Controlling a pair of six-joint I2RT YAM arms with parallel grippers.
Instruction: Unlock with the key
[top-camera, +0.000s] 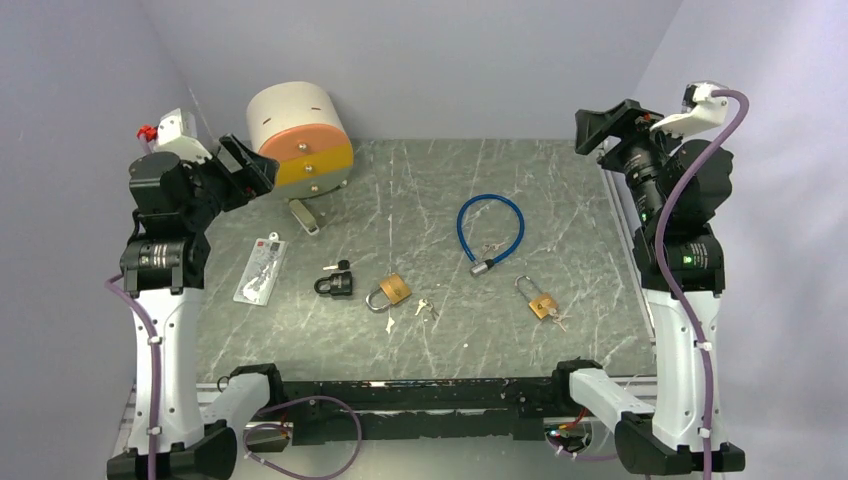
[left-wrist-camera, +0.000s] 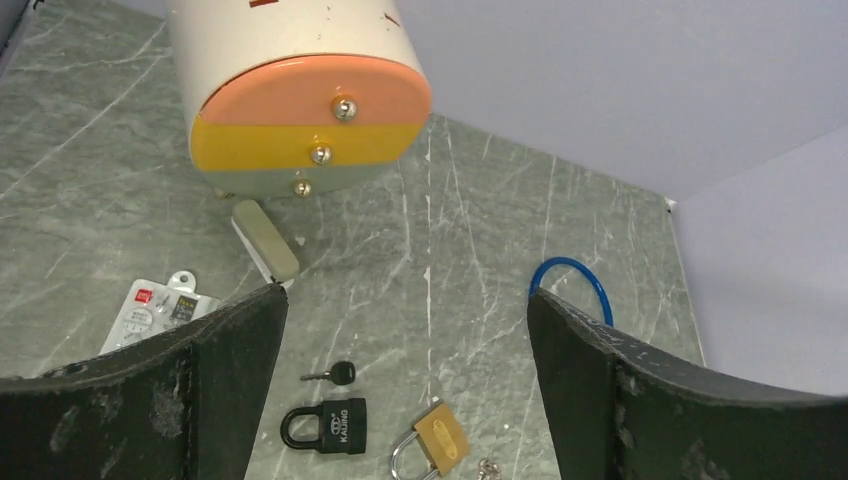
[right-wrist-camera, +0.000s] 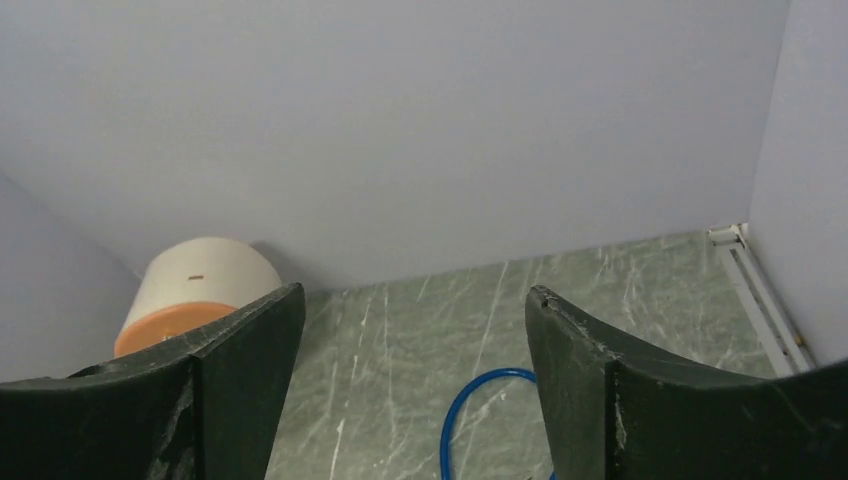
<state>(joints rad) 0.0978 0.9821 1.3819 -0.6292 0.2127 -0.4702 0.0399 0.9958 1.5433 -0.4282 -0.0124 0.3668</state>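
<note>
A black padlock (top-camera: 333, 286) (left-wrist-camera: 325, 427) lies left of the table's centre, with a black-headed key (top-camera: 340, 267) (left-wrist-camera: 331, 375) loose just behind it. To its right is a brass padlock (top-camera: 389, 292) (left-wrist-camera: 435, 443), with small keys (top-camera: 427, 307) beside it. A second brass padlock (top-camera: 541, 303) with keys at its base lies further right. A blue cable lock (top-camera: 490, 228) (right-wrist-camera: 480, 400) is looped behind. My left gripper (top-camera: 250, 165) (left-wrist-camera: 405, 295) hangs open and empty high over the left rear. At the right rear, my right gripper (top-camera: 600, 128) (right-wrist-camera: 415, 292) is raised, open and empty.
A white cylinder (top-camera: 300, 135) (left-wrist-camera: 300, 90) (right-wrist-camera: 195, 290) with an orange and yellow face stands at the back left, a beige tab (top-camera: 303, 215) in front of it. A white blister card (top-camera: 261, 270) lies at the left. A metal rail (top-camera: 620, 215) runs along the right edge.
</note>
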